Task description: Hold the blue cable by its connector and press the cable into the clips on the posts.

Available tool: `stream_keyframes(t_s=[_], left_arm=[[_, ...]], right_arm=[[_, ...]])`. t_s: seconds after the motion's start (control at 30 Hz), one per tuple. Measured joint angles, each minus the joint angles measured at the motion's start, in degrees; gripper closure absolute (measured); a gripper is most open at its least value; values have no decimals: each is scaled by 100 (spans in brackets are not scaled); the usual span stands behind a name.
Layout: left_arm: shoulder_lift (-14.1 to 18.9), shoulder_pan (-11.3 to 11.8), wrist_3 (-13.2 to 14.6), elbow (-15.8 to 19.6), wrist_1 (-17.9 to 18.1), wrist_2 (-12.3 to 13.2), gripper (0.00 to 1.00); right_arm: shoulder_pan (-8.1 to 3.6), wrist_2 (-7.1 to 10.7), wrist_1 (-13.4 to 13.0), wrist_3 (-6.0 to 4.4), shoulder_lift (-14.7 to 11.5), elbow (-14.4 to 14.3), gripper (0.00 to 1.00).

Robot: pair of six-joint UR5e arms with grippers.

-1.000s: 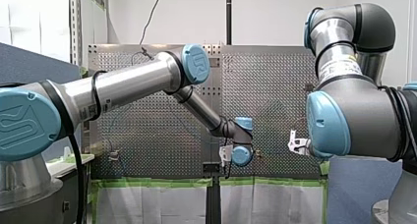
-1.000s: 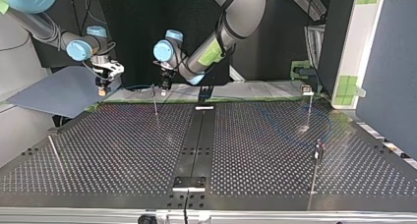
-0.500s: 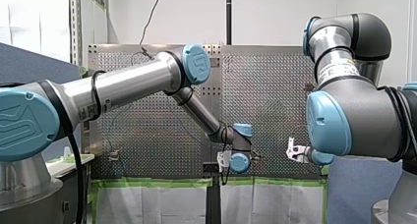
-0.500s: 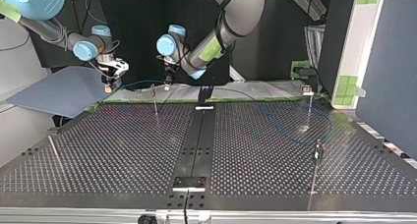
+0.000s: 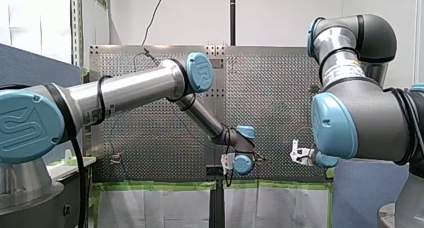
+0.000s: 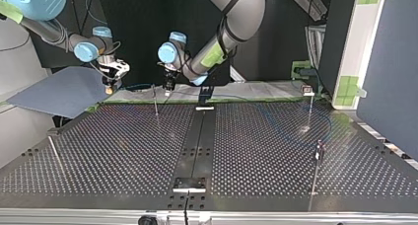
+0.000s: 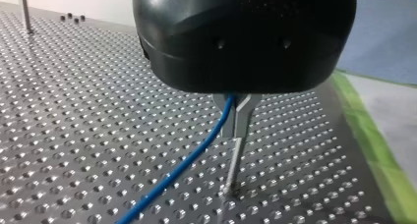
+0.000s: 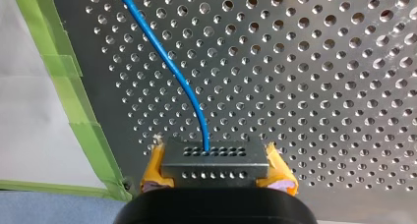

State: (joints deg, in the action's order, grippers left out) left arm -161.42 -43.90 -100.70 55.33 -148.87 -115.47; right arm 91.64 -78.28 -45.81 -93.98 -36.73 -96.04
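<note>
Right wrist view: right end effector (image 8: 217,168) clamps connector (image 8: 216,157) of blue cable (image 8: 167,62).

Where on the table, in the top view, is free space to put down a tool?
Widest bare patch: near left of the top view, between the black centre rail and the leftmost post. The near right, between rail and thin post, is bare too. Crowded: the far left edge, with my left gripper, my right gripper, the blue cable and the far post.

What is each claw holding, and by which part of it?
My right claw grips the blue cable by its connector, between yellow pads. My left claw pinches the cable's run, above a post.
</note>
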Motion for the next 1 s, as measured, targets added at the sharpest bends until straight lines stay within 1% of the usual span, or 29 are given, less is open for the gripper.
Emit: stream_keyframes(t_s=[0.3,0.53,0.67,1.0], left_arm=[[-56,121,-48,-171,-60,134,100],[-359,153,-54,-405,-255,223,100],[-504,168,-54,-476,-386,254,100],[-542,253,-54,-554,-545,286,100]], right_arm=[[6,-18,11,-27,12,102,100],[25,4,45,-41,44,269,100],[37,18,78,-41,81,365,100],[1,38,125,-81,100,564,100]])
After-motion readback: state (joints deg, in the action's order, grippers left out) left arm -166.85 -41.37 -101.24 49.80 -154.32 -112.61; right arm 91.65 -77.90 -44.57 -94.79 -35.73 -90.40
